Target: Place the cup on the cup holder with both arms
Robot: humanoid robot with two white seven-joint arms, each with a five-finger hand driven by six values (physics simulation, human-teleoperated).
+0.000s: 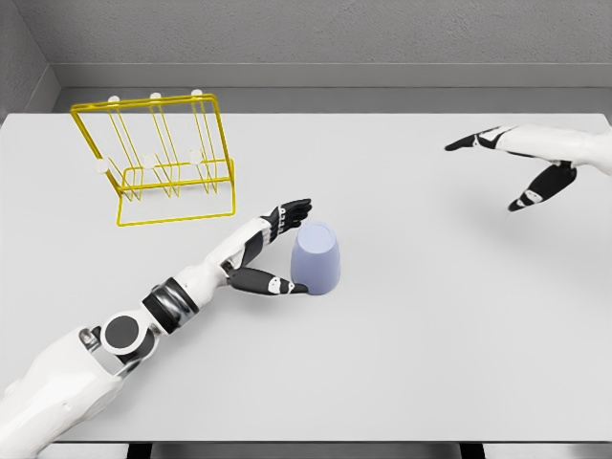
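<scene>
The white left hand [273, 251] brackets the upside-down pale lavender cup [316, 258] with spread fingers, unclenched, yellow wire cup holder [158, 158] at ten o'clock, right hand [521, 163] splayed empty at two o'clock.

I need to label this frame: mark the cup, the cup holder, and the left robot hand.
cup [316, 258], head view, middle of its lilac side wall.
cup holder [174, 215], head view, front bar of its yellow wire base.
left robot hand [277, 251], head view, palm between thumb and fingers, open beside the cup.

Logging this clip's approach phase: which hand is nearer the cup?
Left. The left hand brackets the lavender cup on its left side, fingers open. The right hand hovers open far off to the cup's right, farther back.
</scene>
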